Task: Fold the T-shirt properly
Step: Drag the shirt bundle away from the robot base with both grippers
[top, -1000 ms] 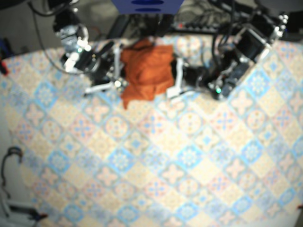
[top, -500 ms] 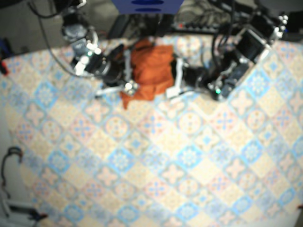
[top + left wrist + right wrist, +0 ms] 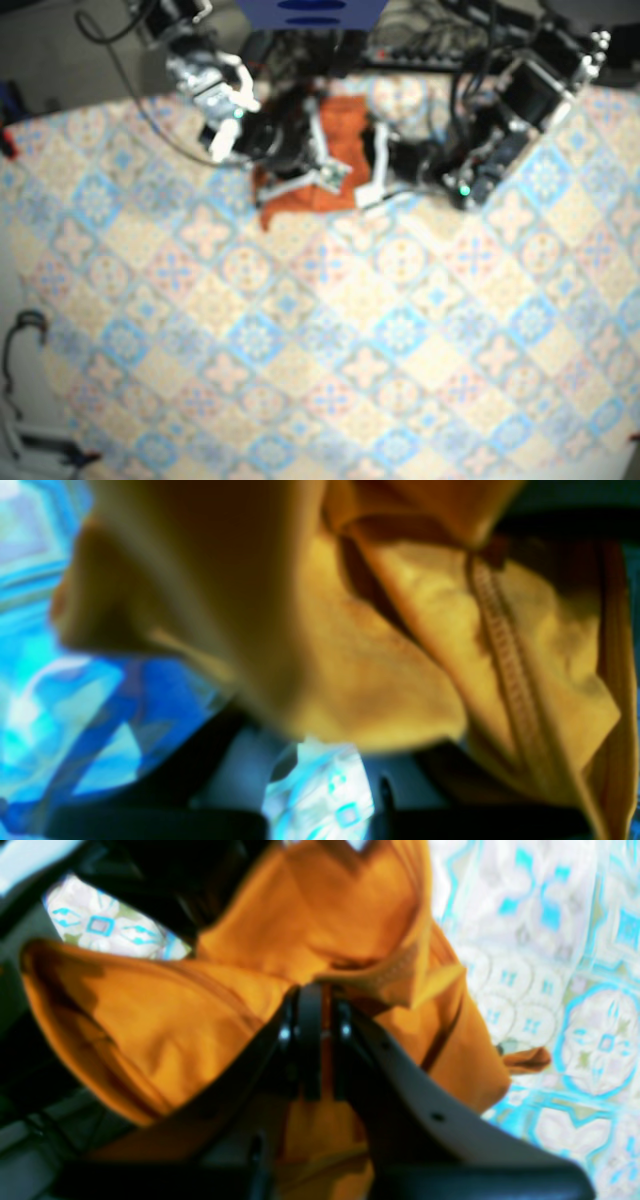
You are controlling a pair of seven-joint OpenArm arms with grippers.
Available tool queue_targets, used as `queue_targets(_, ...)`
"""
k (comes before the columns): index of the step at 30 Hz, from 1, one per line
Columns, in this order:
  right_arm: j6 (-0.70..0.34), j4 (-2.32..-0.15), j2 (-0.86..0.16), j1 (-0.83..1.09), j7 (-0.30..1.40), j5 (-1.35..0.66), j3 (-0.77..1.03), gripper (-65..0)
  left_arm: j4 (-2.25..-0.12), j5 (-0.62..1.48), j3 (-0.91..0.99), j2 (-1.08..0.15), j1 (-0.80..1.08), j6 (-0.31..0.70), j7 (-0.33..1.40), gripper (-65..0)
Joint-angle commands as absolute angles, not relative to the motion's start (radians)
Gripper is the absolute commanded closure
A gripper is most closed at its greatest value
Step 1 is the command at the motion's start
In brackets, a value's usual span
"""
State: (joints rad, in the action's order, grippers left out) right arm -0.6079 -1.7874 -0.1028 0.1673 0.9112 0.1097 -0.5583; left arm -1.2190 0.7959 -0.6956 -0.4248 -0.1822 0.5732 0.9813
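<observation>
The orange T-shirt [image 3: 346, 135] lies bunched at the far middle of the patterned table. My right gripper [image 3: 324, 165] is over the shirt's middle. In the right wrist view, this gripper [image 3: 320, 1000] is shut on a fold of the shirt [image 3: 150, 1015] and lifts it off the cloth. My left gripper [image 3: 368, 172] sits at the shirt's right edge. In the blurred left wrist view, orange fabric [image 3: 350, 680] hangs close and hides the tips. Only the dark fingers [image 3: 200, 765] show low down, so whether they hold anything is unclear.
The patterned tablecloth [image 3: 330, 330] stretches toward me from the shirt. A blue object [image 3: 310, 12] and cables [image 3: 430, 45] sit just past the far table edge. Another cable [image 3: 22, 335] loops off the left side.
My right gripper has travelled right from the shirt's left edge to over its middle. The left arm has stayed put.
</observation>
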Motion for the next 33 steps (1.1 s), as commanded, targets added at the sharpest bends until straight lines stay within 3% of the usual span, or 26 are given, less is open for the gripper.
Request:
queue_targets(1,-0.607,-1.802,-0.094,0.16,0.901,0.125,-0.576,-3.7,-1.23,0.661,-0.641,-0.487,-0.199,0.496,1.026,-5.5)
queue_targets(11,-0.607,-1.721,-0.039,0.16,0.892,0.165,-0.638,-3.7,-1.366,0.662,-0.4,-0.605,-0.196,0.499,1.036,-5.5)
queue_targets(26,-0.607,-1.727,0.005,0.159,0.891,0.165,-0.638,-3.8,-1.366,0.664,-0.383,-0.616,-0.173,0.499,1.049,-6.1)
queue_targets(33,-0.607,-1.709,0.035,0.113,0.892,0.165,-0.665,-3.8,-1.423,0.664,-0.268,-0.616,-0.117,0.501,1.056,-21.7)
